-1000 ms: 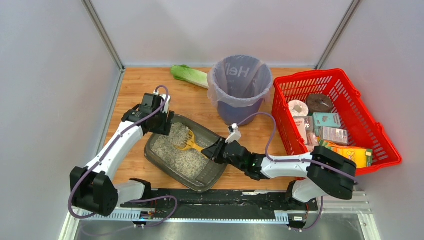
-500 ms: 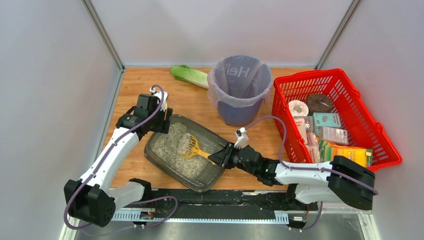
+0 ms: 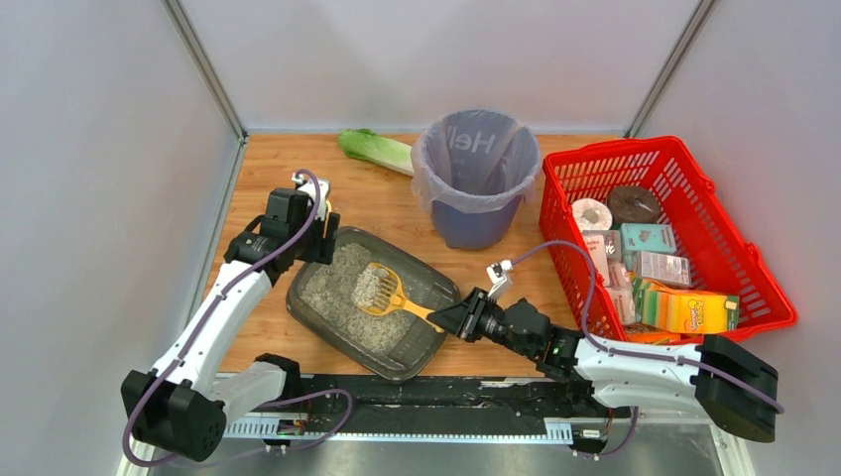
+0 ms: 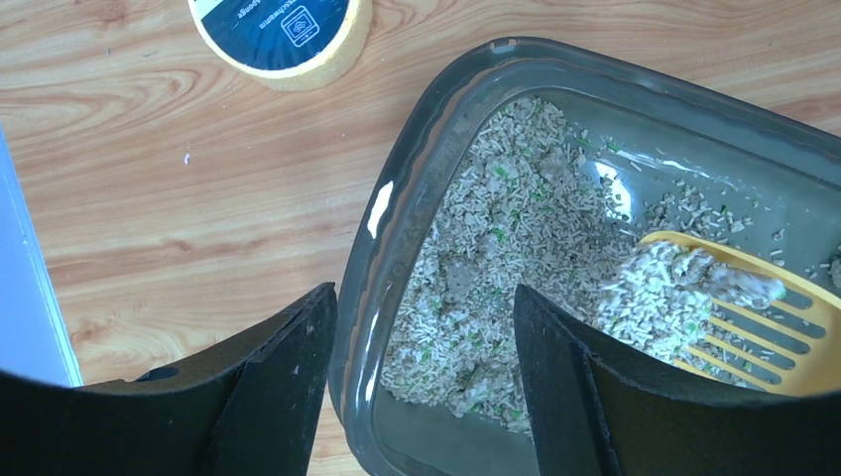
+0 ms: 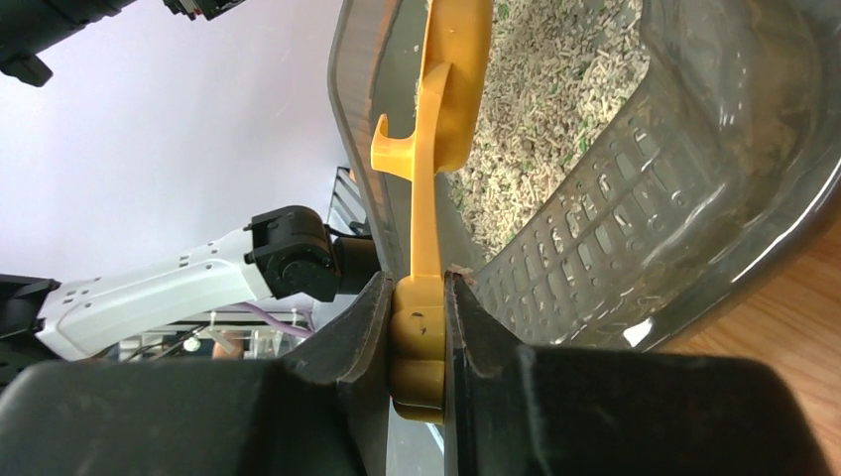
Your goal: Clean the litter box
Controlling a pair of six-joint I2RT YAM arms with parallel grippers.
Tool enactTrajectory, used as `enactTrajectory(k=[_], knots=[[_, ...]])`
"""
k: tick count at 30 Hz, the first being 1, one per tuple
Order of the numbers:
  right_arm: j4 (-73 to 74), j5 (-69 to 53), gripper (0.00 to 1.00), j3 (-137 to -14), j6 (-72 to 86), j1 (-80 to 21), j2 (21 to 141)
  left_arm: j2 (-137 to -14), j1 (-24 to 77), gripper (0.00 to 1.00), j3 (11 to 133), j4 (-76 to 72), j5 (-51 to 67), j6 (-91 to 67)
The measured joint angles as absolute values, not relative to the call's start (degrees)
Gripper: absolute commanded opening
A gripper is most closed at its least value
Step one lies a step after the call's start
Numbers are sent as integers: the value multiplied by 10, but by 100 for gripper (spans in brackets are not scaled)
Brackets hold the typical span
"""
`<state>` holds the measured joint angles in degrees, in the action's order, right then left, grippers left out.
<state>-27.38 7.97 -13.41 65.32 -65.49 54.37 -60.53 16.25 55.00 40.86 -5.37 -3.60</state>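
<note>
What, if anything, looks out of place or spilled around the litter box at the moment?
A leafy green vegetable lies loose at the far edge of the table beside the purple-lined bin, odd next to cat litter. The litter box sits skewed to the table edges. No real litter spill shows on the wood.

A dark grey translucent litter box (image 3: pixel 426 342) holds grey-beige litter (image 3: pixel 342 288) flecked with green, beneath a yellow slotted scoop (image 3: pixel 389 293). Nearby are a bin (image 3: pixel 476 213) lined in pale purple, a red mesh basket (image 3: pixel 560 248) and a green lettuce (image 3: pixel 375 149) on the honey-brown wood-grain table (image 3: pixel 268 178).
</note>
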Motion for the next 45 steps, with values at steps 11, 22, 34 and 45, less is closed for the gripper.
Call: enactTrajectory(k=[11, 22, 34, 45], knots=[[-333, 65, 0, -92, 681, -657, 522, -604, 164, 74, 547, 408, -61, -36], [-352, 58, 0, -93, 685, -652, 510, -604, 164, 74, 547, 408, -62, -36], [-391, 48, 0, -77, 713, -648, 522, -603, 165, 74, 546, 408, -65, -36], [-366, 30, 0, -107, 711, -644, 542, -603, 165, 74, 545, 404, -63, -36]])
